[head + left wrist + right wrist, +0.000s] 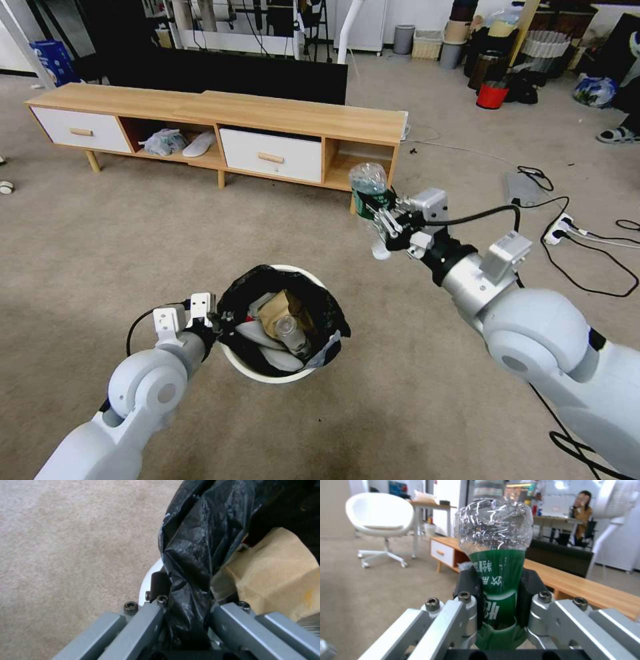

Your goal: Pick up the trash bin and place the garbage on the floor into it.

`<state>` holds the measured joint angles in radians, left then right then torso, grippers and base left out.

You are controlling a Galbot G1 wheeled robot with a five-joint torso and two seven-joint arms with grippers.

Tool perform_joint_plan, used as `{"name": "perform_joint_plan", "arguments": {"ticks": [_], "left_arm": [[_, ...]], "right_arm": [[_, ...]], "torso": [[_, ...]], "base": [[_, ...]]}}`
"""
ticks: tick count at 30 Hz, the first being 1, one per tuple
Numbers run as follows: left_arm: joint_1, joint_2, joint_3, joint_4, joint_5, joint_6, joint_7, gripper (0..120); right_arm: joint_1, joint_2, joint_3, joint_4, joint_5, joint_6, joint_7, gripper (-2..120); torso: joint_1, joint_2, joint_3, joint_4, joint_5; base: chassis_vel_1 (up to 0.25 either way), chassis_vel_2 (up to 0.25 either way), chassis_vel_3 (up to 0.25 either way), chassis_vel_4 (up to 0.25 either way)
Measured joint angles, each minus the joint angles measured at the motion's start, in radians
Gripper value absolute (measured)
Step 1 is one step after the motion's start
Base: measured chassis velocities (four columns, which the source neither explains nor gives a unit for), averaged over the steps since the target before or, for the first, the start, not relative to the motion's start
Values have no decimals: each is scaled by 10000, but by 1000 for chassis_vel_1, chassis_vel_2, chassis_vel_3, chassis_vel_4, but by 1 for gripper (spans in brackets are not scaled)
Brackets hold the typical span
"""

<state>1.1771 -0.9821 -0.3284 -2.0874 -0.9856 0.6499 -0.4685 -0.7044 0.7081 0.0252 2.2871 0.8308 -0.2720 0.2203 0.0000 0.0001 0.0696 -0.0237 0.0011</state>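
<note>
Bottle held aloft, bin gripped at the rim

The right gripper clamps a clear, green-labelled plastic bottle upside down, beyond the round white black-lined trash bin, likely for dropping in. The left gripper pinches its bagged rim, steadying it above the beige carpet.

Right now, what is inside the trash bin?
Inside the trash bin, lined by a black bag, lie crumpled tan paper, a clear bottle and pale crumpled pieces. Anything below them is covered.
</note>
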Motion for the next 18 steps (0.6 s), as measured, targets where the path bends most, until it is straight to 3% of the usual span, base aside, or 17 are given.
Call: {"name": "perform_joint_plan", "arguments": {"ticks": [8,18], "left_arm": [[-539,-220,647,174,-85,76,-3,0],[-974,-521,1056,176,-248,151,-58,0]], "right_arm": [[737,509,-777,-98,136,108,-195,17],[688,868,-1689,-183,-51,279,-426,17]], "torso": [[0,2,-2,5,25],[1,5,-2,2,13]], "base": [[0,0,0,0],[0,0,0,0]]}}
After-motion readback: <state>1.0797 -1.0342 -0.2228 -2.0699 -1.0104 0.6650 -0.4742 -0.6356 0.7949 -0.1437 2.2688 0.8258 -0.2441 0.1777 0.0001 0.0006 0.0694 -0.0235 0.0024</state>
